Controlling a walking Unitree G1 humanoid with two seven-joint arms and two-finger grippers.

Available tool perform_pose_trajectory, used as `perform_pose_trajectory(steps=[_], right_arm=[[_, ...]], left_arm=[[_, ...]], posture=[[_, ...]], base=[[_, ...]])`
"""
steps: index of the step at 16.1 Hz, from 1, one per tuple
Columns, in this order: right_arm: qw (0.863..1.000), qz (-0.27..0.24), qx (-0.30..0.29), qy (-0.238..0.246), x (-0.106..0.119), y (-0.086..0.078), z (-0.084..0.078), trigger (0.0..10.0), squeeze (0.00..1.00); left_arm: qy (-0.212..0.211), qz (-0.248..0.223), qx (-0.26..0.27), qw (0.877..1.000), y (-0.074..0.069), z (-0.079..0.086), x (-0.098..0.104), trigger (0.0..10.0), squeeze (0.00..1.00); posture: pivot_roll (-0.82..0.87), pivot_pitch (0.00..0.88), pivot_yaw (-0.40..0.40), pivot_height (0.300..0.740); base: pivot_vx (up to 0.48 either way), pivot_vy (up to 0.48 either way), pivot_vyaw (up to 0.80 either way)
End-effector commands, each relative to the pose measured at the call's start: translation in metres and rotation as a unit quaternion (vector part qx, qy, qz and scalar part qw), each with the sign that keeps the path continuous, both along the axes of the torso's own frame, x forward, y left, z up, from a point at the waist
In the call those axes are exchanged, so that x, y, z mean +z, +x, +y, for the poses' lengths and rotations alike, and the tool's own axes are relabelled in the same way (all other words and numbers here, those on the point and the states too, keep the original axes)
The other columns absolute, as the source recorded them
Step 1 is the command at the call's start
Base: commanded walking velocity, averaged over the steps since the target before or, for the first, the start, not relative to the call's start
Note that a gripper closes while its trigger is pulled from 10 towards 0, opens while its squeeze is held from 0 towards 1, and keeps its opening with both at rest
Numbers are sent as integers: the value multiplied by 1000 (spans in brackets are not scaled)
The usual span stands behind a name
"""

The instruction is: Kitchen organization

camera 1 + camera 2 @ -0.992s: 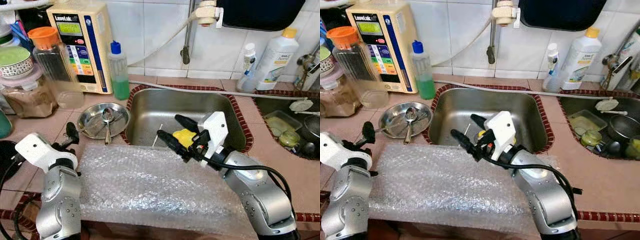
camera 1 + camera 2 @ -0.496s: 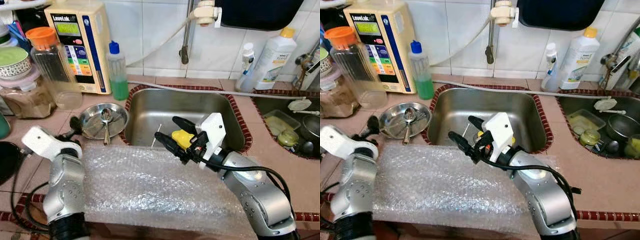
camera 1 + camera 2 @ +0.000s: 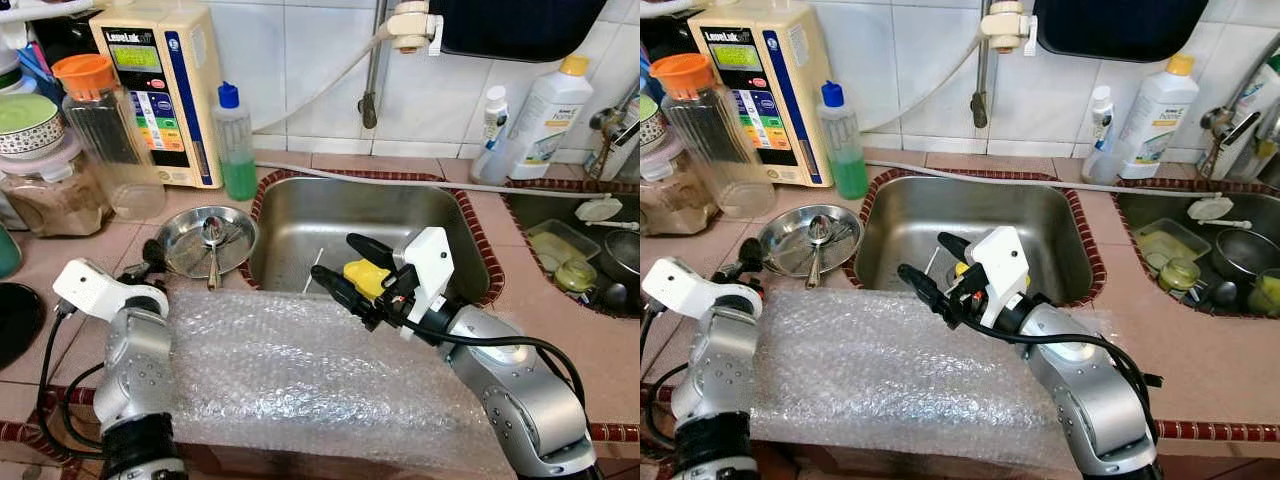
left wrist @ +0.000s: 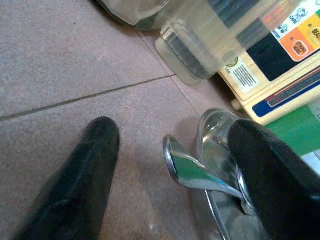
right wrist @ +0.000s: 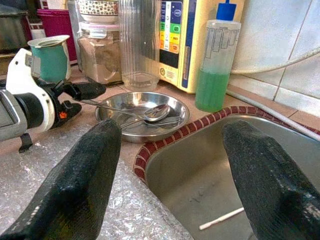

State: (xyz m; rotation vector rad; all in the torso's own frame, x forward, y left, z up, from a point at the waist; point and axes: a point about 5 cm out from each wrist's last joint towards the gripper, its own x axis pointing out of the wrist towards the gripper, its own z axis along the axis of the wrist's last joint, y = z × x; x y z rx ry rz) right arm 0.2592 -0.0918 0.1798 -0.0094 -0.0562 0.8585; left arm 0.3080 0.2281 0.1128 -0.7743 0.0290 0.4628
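"LeveLuk" on the cream water machine, "home" on the white bottle

Yellow object: I saw it half hidden behind my right gripper.
Steel dish: cut off by the edge, under my finger.

Your two head views look forward and down from above the counter onto the sink, the bubble wrap laid along the near edge and the tiled wall behind; they share nearly the whole scene, the right eye's picture set slightly to one side. Your left wrist view sits very close to the counter tiles, looking between its black fingers at the rim of the steel dish. Your right wrist view faces across the sink's corner toward that same dish, from farther off, and also takes in the left gripper and the green bottle.
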Motion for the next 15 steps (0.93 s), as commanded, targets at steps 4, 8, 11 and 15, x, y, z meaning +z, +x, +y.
perform_pose_trajectory(steps=[4, 8, 11, 15], right_arm=[[1000, -10, -7, -3, 4, -1, -4, 10000, 0], [1000, -4, 7, 2, 5, -2, -3, 10000, 0], [999, 8, 37, 8, 4, -7, 1, 10000, 0], [999, 15, 45, 3, 2, -8, 0, 10000, 0]], left_arm=[[-5, -17, 3, 1000, 7, 3, 6, 0, 0], [-9, -22, 2, 1000, 2, -7, 7, 0, 0], [39, -35, 15, 999, 1, -4, 22, 0, 0], [86, -31, 37, 995, -2, 6, 31, 0, 0]], posture=[[22, 0, 39, 740], [26, 0, 31, 740], [28, 0, 21, 740], [35, 0, 22, 740]], base=[[0, 0, 0], [0, 0, 0], [0, 0, 0], [0, 0, 0]])
